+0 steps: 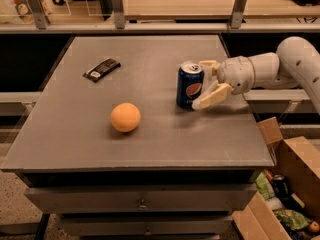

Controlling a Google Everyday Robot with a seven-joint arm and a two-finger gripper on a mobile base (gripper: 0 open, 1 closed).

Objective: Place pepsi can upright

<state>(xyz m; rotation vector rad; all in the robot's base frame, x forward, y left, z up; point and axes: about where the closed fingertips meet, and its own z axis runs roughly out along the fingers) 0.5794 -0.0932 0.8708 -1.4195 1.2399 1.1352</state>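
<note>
The pepsi can point(189, 88), dark blue with a round red-white-blue logo and a silver top, stands upright on the grey table point(150, 144), right of centre. My gripper point(200, 84) reaches in from the right on a white arm point(280, 66). Its cream fingers point(212, 95) are spread apart at the can's right side, one behind the can's top and one in front near its base. The jaws look wider than the can and seem to have let go of it.
An orange ball point(125, 117) lies left of the can, nearer the front. A small black packet point(101, 69) lies at the back left. An open cardboard box point(287, 184) with items stands on the floor to the right. A shelf rail point(160, 28) runs behind.
</note>
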